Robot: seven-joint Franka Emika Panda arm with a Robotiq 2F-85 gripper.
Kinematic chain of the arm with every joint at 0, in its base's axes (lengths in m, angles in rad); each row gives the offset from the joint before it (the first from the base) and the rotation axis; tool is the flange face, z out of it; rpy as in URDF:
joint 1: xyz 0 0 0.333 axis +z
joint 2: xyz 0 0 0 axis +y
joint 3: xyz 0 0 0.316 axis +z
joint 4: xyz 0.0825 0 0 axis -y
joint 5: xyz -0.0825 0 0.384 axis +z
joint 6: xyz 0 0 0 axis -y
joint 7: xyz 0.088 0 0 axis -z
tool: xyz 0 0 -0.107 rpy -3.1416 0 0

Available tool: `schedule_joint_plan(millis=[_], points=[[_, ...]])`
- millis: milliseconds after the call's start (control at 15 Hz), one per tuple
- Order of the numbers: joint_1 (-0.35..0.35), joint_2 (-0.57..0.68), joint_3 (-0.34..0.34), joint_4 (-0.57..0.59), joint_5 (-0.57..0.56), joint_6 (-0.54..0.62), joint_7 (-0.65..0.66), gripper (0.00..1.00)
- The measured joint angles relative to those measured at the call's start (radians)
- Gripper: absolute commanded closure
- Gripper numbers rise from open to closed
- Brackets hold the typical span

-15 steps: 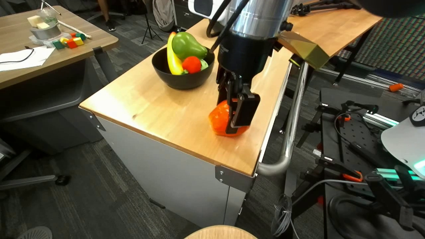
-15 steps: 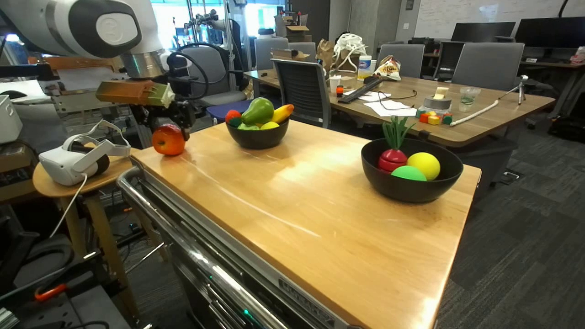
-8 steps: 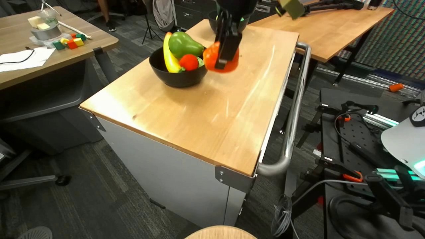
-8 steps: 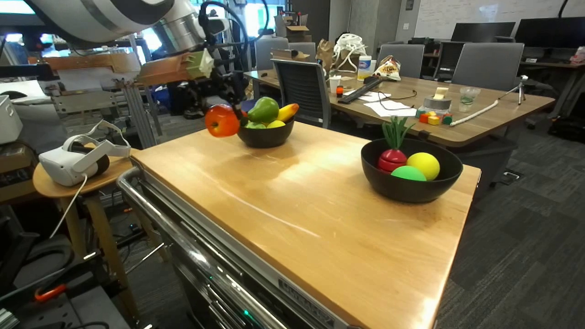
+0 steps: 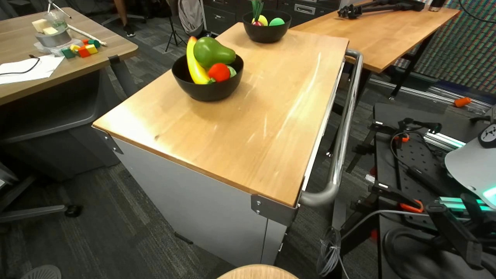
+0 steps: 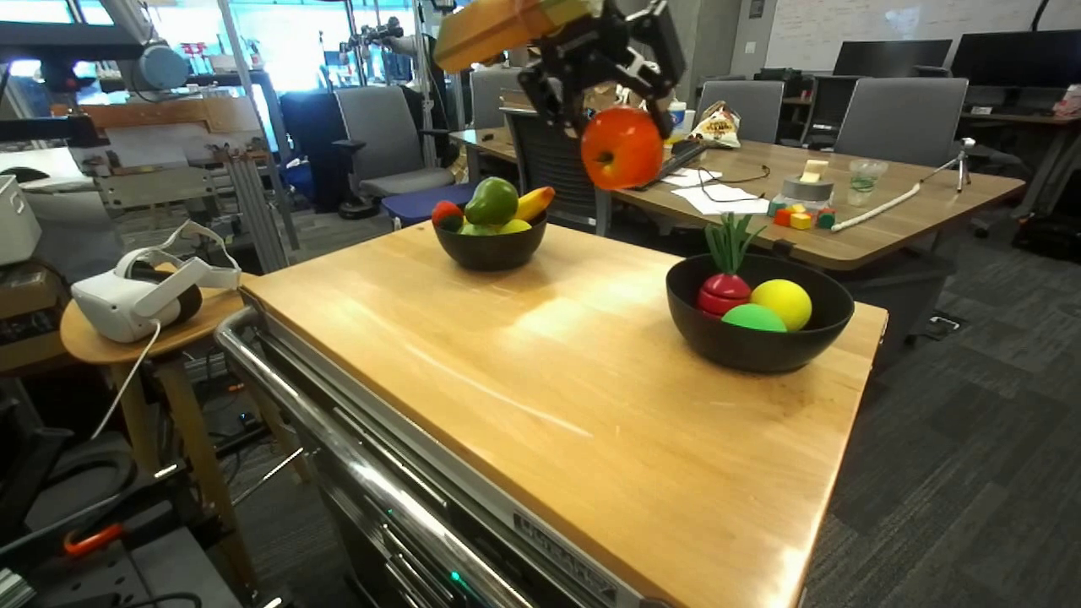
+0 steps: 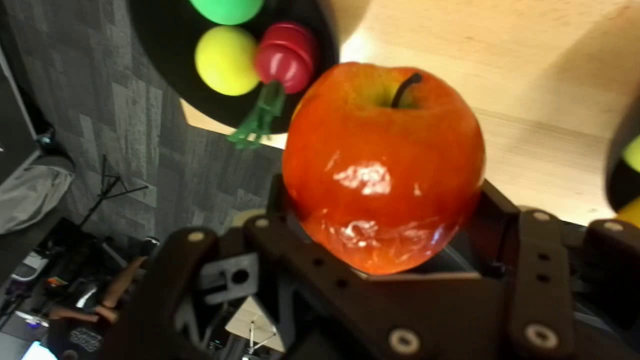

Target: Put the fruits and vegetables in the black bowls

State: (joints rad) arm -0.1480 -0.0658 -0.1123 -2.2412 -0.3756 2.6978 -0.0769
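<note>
so, the red apple (image 6: 623,154) hangs in the air, held fast in your gripper (image 6: 621,128), clear of the wooden tabletop (image 6: 473,371). lower down, you have a black bowl (image 6: 760,350) holding a green-topped red vegetable (image 6: 724,293) and yellow ball (image 6: 783,304), and another black bowl (image 6: 491,252) holding a yellow banana (image 6: 534,203) and green pear-shaped fruit (image 6: 492,201).

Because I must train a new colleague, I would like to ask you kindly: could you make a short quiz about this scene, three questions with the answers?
1. What does the gripper hold in the air?
2. True or false: the banana and the big green fruit share one black bowl.
3. Fill the gap: the other bowl holds a red vegetable, a round yellow fruit and a round ____ one.

Key: 1. A red apple. 2. True. 3. Green.
</note>
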Motion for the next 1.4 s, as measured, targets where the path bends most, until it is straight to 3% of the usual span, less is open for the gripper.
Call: schedule_joint_plan(millis=[267, 800, 933, 1067, 1400], points=[[-0.036, 0.155, -0.049, 0.145, 0.040, 0.006, -0.012, 0.44], [-0.040, 0.392, -0.050, 0.297, 0.177, -0.021, -0.044, 0.44], [-0.043, 0.404, -0.050, 0.305, 0.194, -0.051, -0.050, 0.05], [-0.050, 0.404, -0.050, 0.305, 0.204, -0.088, -0.053, 0.00], [-0.060, 0.378, -0.052, 0.307, 0.205, -0.114, -0.053, 0.00]])
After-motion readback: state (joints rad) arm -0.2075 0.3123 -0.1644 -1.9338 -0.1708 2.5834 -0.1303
